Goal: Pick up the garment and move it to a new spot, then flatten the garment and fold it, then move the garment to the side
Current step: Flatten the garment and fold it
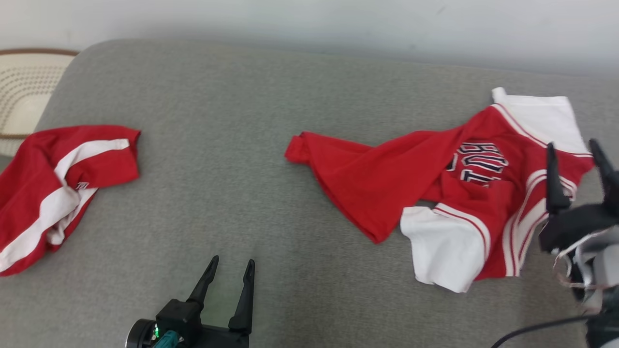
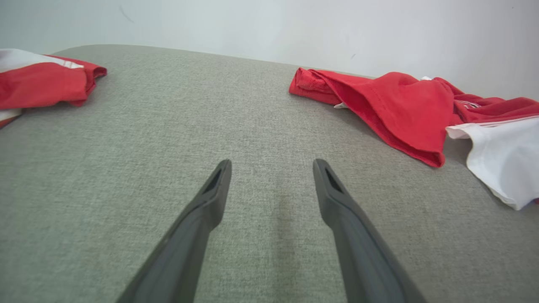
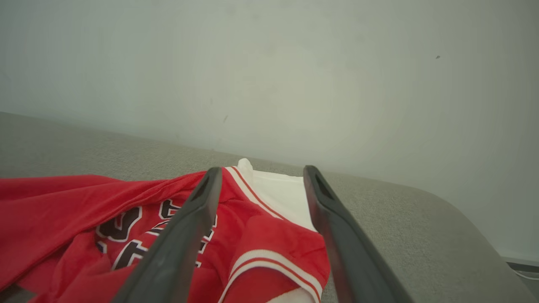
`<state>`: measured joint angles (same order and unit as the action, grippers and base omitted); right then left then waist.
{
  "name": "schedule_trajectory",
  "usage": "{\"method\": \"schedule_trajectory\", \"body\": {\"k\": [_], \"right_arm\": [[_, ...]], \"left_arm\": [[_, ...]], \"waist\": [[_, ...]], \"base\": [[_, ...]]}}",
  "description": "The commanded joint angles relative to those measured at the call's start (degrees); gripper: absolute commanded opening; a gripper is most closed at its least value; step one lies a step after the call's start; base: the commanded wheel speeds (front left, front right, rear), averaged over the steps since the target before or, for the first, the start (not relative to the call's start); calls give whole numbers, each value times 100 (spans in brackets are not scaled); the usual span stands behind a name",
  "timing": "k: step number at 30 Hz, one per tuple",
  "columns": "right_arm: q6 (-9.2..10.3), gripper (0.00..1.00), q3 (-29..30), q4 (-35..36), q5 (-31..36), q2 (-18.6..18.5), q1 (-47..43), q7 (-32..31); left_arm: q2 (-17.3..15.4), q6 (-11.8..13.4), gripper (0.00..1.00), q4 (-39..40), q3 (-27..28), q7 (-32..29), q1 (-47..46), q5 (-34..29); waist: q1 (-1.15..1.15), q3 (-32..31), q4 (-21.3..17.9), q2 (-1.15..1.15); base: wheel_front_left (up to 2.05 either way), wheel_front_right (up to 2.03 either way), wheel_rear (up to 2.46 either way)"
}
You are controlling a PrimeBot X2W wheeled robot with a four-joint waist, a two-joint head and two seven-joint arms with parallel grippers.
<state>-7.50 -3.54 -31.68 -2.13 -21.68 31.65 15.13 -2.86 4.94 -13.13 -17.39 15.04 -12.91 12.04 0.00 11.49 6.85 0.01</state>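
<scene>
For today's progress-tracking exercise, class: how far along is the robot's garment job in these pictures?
Done: perhaps the move; the jersey lies crumpled on the cushion, ungripped. In hand: the right end effector hangs open over its right edge, the left end effector open over bare cushion. Left: flattening, folding, moving it aside.
</scene>
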Motion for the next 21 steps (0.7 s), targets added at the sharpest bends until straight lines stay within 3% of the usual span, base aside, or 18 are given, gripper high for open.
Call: {"method": "schedule_trajectory", "body": {"k": [1,10,21], "right_arm": [[2,100,-37,193,-105,127,-279,1],[2,100,-282,1139,-435,703,-1500,1],[2,100,-603,1444,-531,939,-1956,2]], "left_arm": [[-5,-16,100,-17,23,22,85,-19],[-6,-136,100,-128,27,22,-96,-8],[-7,-432,100,-844,-395,16,-808,117]], "waist": [[0,-232,-345,-1],[0,-305,-945,-1],[0,-126,-1549,-1]], "base": [[0,0,0],[0,0,0],[0,0,0]]}}
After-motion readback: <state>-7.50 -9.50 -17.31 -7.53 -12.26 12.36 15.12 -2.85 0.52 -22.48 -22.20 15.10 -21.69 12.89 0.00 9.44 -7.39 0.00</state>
